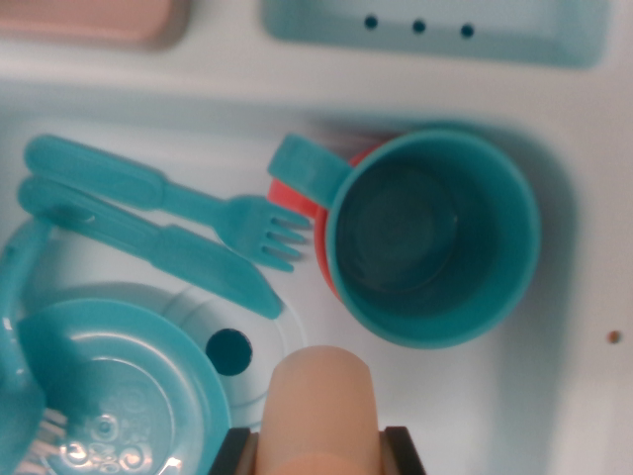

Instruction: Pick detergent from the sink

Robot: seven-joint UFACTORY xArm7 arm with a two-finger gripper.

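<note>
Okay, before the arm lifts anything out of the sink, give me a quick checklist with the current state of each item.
1. Detergent held: the pale peach bottle sits between the dark gripper parts at the bottom edge; a firm grip, cannot tell.
2. Fingertips visible: not ok, only dark edges show beside the bottle.
3. Teal cup apart from the bottle: ok, a gap shows between them.
4. Knife and fork off the bottle: ok, they lie toward the wrist view's left, though the knife tip is near.
5. Teal plate apart from the bottle: cannot tell, its rim comes close.
6. Sink wall free of the lift path: cannot tell from this view.
</note>
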